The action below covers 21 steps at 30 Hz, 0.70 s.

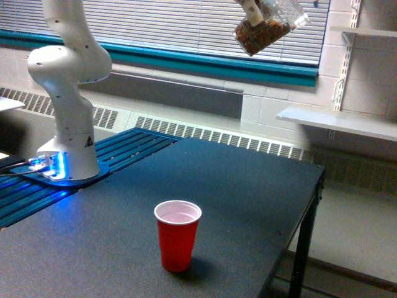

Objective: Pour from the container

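Exterior view: the pincer (253,9) is mostly cut off at the top edge; its grip cannot be told. Beside it the container (268,28) hangs tilted, nuts pooled low, well above and right of the red cup (177,234) on the tabletop (248,186). Centre over that cup before tipping further.

— Any writing to read here?

— Almost none. The white robot arm base (69,146) carries a small black triangular mark low on its side, but its symbol is too small to make out.

— And the red plastic party cup (177,234)?

— Plain, no print on it.

— The clear plastic tumbler of brown pieces (265,29) at the top?

— No label visible there either.
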Available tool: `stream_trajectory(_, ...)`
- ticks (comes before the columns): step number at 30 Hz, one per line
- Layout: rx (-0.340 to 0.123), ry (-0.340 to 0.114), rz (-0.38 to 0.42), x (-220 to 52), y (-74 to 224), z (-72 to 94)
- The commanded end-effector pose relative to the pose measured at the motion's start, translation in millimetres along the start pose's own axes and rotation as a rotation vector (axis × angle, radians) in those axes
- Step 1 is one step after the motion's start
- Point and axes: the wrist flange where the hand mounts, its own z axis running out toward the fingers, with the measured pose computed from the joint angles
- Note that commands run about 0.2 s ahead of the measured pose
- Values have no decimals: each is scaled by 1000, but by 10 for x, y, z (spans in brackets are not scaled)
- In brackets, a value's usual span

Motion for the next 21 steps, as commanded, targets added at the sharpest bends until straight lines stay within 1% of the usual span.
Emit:
stream_trajectory(1, -13, -18, 0, -64, 17, 160)
stream_trajectory(6, 1, -15, 6, -85, 50, 183)
stream_trajectory(14, 3, 12, 23, -99, 176, 205)
stream_trajectory(17, -3, 24, 18, -99, 263, 216)
stream_trajectory(21, -15, 28, 22, -118, 407, 240)
